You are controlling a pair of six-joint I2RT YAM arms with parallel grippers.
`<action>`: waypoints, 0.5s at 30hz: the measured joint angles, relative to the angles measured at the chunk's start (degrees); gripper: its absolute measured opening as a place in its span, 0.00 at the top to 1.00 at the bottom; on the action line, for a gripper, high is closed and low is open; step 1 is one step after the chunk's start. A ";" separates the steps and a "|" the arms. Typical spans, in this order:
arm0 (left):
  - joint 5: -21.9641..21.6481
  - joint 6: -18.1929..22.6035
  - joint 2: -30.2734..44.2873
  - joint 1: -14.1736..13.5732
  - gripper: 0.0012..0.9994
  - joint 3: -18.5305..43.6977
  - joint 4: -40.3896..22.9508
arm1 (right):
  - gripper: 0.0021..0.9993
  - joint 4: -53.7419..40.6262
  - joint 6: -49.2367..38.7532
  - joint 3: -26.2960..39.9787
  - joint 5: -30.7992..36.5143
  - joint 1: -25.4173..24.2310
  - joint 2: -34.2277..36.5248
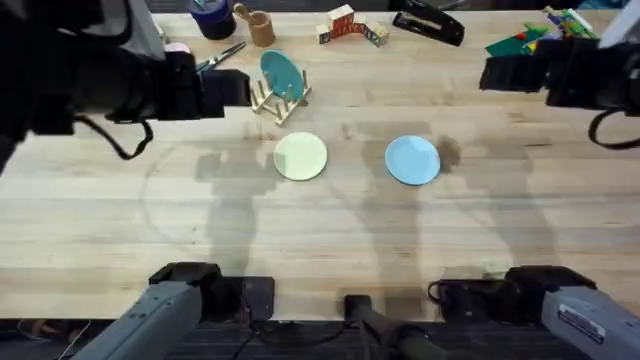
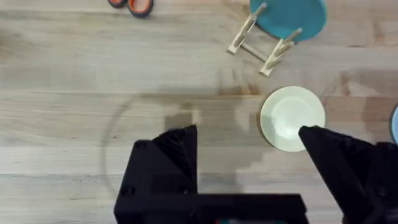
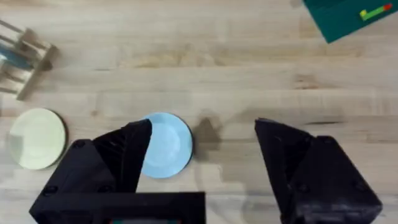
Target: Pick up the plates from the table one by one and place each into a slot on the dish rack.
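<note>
My left gripper point(image 2: 249, 146) and right gripper point(image 3: 202, 140) hung spread, empty, above the pale yellow round plate point(image 1: 300, 157) and light blue round plate point(image 1: 412, 160) lying flat on the light wood plank table point(image 1: 320, 225).

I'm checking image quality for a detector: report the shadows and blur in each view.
Overhead: both raised arms show large, dark and blurred at the top corners, casting soft grey shadows on the table around the yellow plate and blue plate. Left wrist: a faint arm shadow beside the open left gripper. Right wrist: a small dark shadow next to the blue plate, by the open right gripper.

Dish rack point(image 3: 25, 59) edge-cropped.
</note>
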 joint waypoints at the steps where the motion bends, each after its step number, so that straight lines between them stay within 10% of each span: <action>1: 0.10 0.00 0.72 0.00 0.01 0.00 0.00 | 0.00 -0.12 0.02 0.00 0.00 0.00 0.57; 7: 0.35 -0.15 2.67 0.00 0.04 0.00 0.26 | 0.00 -0.24 0.02 0.02 0.00 0.00 1.38; 12: 1.92 -0.43 2.65 0.00 0.85 0.07 0.59 | 0.00 -0.31 0.00 0.02 0.00 0.00 1.38; 15: 5.33 -0.38 2.65 0.07 0.96 0.07 0.63 | 0.00 -0.29 0.01 0.02 0.00 0.00 1.38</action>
